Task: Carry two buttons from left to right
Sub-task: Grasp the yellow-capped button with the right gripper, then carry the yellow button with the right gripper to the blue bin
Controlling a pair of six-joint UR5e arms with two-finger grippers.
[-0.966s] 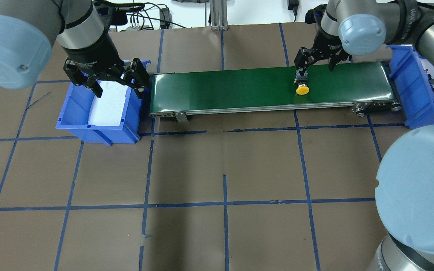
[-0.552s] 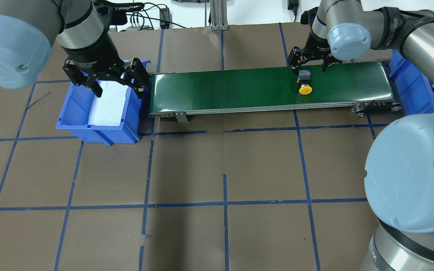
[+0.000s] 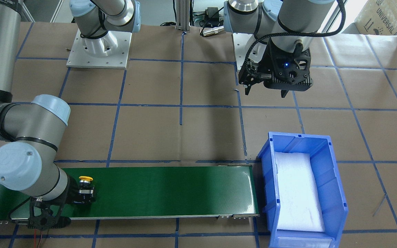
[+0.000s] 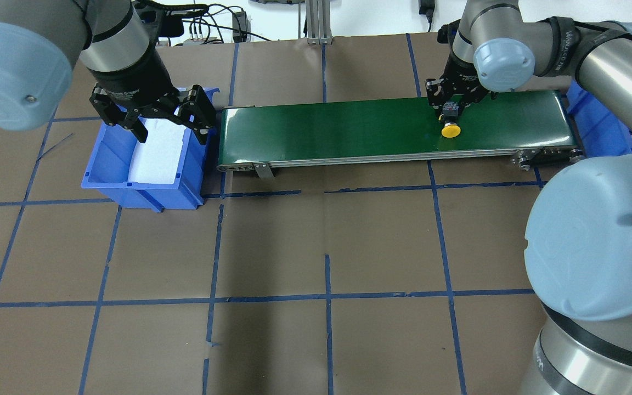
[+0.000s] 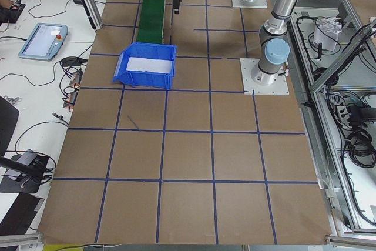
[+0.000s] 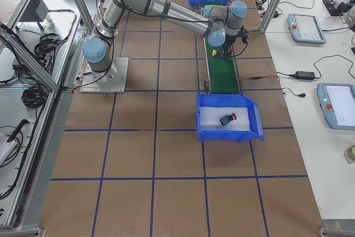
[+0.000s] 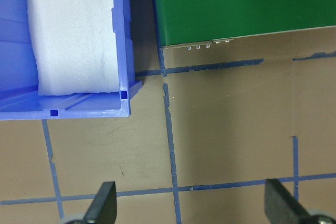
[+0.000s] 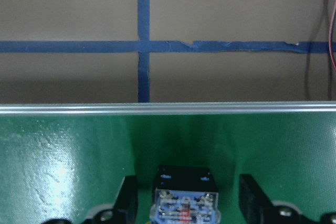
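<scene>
The yellow button (image 4: 450,122) lies on its side on the green conveyor belt (image 4: 349,129), towards the belt's end on the robot's right. Its cap points to the belt edge nearest the robot and its contact block to the far edge. The right gripper (image 4: 450,107) is lowered over the contact block with its jaws parted. In the right wrist view its fingers (image 8: 127,199) stand on either side of the block, and a strip of green belt shows between each finger and the block, so nothing is clamped. The red button (image 6: 227,119) rests inside the right-hand blue bin (image 6: 202,117), which sits just beyond that end of the belt. At the opposite end, the left-hand blue bin (image 4: 102,164) stands just beside the belt and holds a white foam pad (image 4: 157,153). The left gripper (image 4: 170,129) hangs raised near this bin, jaws spread wide and holding nothing. Its wrist view shows the fingertips against the table (image 4: 327,247), a brown surface marked with a grid of blue tape.
</scene>
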